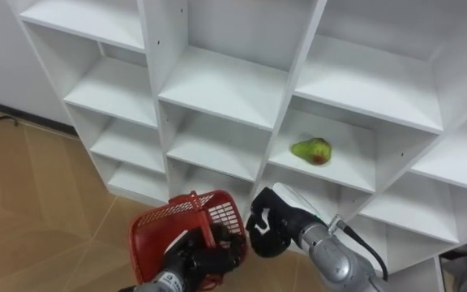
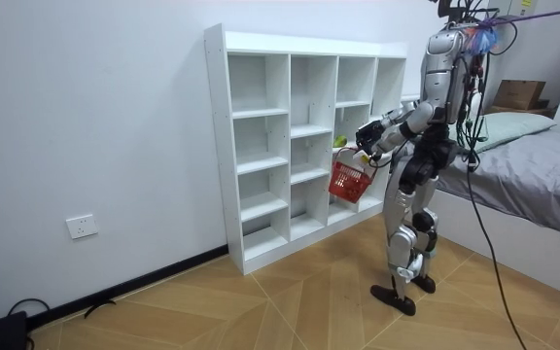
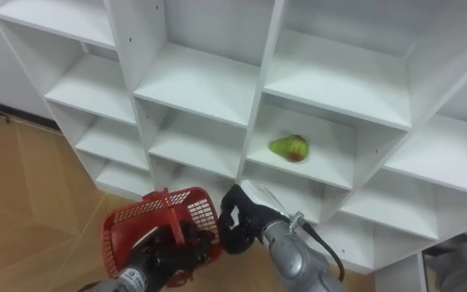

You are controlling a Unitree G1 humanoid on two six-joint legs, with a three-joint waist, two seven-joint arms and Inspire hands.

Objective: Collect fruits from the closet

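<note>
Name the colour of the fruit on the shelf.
The pear is green with a red patch; left eye view.

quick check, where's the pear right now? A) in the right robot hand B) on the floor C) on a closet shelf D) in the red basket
C: the pear lies on a shelf of the white closet, above the right robot hand and apart from it. The left robot hand holds the red basket lower down.
</note>
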